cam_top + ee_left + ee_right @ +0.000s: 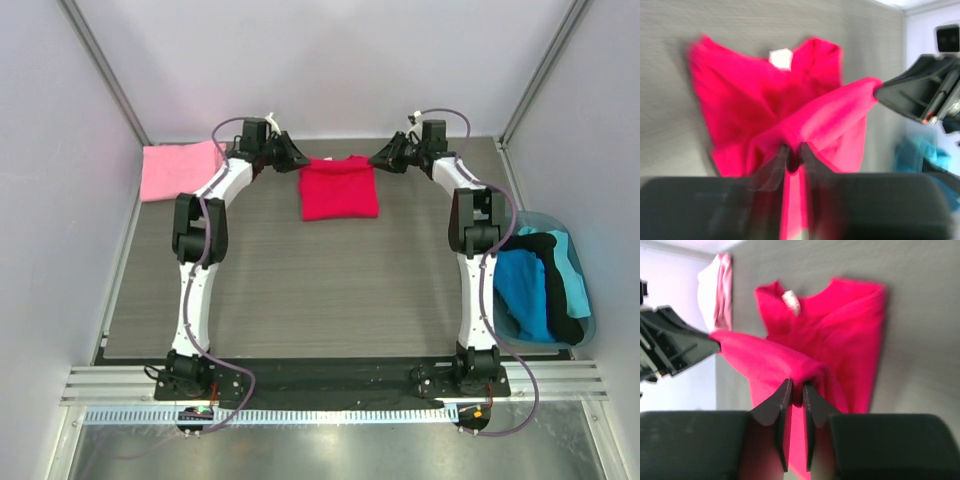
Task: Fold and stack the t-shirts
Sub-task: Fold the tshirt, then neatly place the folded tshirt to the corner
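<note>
The white neck label [780,58] is shown best by the wrist views. A raised fold of the red t-shirt [338,188] is clamped between the narrow jaws of the left gripper [792,159] and the right gripper [796,390].

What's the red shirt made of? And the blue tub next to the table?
The red shirt looks like soft, matte knitted cloth, maybe cotton: it creases and droops in loose folds. The tub looks like smooth, slightly see-through blue plastic: its rim holds a stiff, rounded shape.

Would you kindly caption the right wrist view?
Right gripper pinches a red t-shirt fold; left gripper grips the other end.
</note>
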